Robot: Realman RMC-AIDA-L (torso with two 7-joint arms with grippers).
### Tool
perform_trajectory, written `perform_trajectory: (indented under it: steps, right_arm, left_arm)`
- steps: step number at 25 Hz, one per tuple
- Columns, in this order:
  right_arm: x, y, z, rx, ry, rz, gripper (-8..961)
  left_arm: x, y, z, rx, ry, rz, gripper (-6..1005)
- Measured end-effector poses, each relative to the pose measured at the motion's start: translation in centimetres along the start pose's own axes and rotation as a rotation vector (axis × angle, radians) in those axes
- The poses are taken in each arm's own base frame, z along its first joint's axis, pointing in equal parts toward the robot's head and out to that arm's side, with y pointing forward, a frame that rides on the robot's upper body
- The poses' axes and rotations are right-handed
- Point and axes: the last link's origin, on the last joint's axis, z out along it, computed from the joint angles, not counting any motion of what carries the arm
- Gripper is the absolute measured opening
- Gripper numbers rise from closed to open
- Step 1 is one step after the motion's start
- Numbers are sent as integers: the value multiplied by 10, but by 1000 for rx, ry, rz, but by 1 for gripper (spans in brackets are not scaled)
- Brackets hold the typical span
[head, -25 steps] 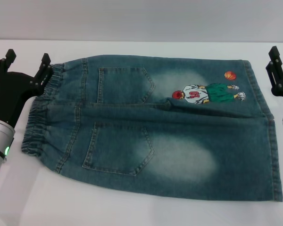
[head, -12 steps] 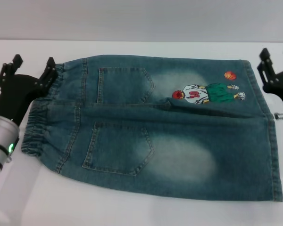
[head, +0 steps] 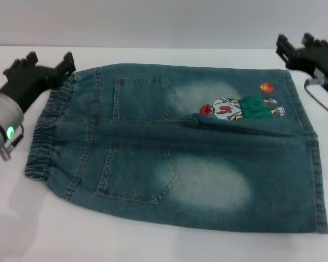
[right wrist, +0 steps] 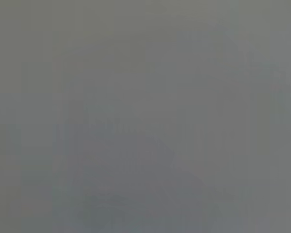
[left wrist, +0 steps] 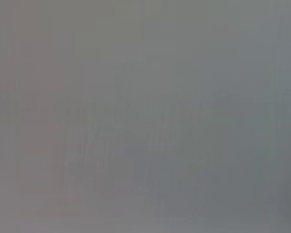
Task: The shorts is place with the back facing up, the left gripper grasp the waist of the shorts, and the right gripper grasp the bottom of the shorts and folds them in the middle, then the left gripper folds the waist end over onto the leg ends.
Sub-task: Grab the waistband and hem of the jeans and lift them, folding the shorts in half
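Faded blue denim shorts (head: 197, 169) lie flat on the white table, back pockets up, with the cartoon basketball print (head: 240, 107) on the far leg. The ruffled waist (head: 44, 136) is at the left and the straight leg hems (head: 315, 164) at the right. My left gripper (head: 49, 60), on the green-lit arm, hovers open at the far corner of the waist, one prong just over the band. My right gripper (head: 295, 42) stands open just beyond the far corner of the hems. Both wrist views show only a featureless grey.
The white table (head: 153, 245) extends around the shorts on all sides. A thin cable (head: 317, 98) hangs from the right arm near the hem's far edge. A grey wall runs behind the table.
Both grippers have swung toward the far side of the table: the left one up to the far waist corner, the right one inward to the far hem corner. The shorts have not moved.
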Motion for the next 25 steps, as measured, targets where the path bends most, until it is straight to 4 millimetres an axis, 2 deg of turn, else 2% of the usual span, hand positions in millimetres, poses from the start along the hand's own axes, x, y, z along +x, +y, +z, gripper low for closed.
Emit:
perform_trajectory:
  steps: [2,6,12,19,25]
  right_arm:
    - [-12,2,-1,-13,65,8,518]
    - [-19,11,-5,-45,192,-18,517]
    - [-28,-3,-21,-18,418,9,516]
    - [-32,-19,-48,25,547,49,516]
    - [-28,-20,-57,41,606,95,516]
  left_arm:
    - [11,-1,0,16,-76,-1,791]
    - [23,1,-2,25,-198,40,785]
    - [34,5,-13,-1,-352,104,775]
    - [36,5,-28,-16,-505,118,765]
    - [31,-4,-38,-3,-637,96,756]
